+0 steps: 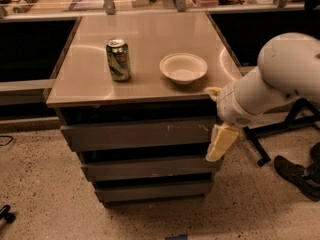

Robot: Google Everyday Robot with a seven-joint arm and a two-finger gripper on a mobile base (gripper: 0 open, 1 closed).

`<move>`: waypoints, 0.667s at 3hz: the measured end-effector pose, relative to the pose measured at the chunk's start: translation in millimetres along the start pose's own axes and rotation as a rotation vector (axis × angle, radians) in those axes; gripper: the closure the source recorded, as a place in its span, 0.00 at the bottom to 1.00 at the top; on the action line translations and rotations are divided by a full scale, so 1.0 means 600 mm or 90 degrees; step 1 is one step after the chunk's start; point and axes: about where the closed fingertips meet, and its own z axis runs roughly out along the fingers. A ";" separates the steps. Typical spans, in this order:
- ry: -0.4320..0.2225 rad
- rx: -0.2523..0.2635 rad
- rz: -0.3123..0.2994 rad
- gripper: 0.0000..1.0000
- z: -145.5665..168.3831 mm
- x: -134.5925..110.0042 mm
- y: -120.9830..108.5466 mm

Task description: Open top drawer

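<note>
Plainly the gripper hung at the shut top drawer's 3 o'clock end. It was spread wide open.

Warm, yellowish light is falling from above and tinting the whole scene amber. The tabletop is catching it in broad pale sheens, brightest behind the can and along the right edge near the bowl. The can's lid is gleaming, and the bowl is casting a thin shadow under its rim. The table's overhang is shading the gap above the top drawer, and the recesses between the drawers are sinking to near black. The white arm at the right is glowing as the brightest surface. The gripper, hanging beside the top drawer's right end, is showing dull cream in the arm's shade. The speckled floor is lying evenly but dimly lit.
</note>
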 end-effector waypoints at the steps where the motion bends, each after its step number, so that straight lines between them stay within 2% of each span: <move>1: -0.002 -0.013 -0.014 0.00 0.096 0.000 -0.022; 2: -0.002 -0.013 -0.014 0.00 0.096 0.000 -0.022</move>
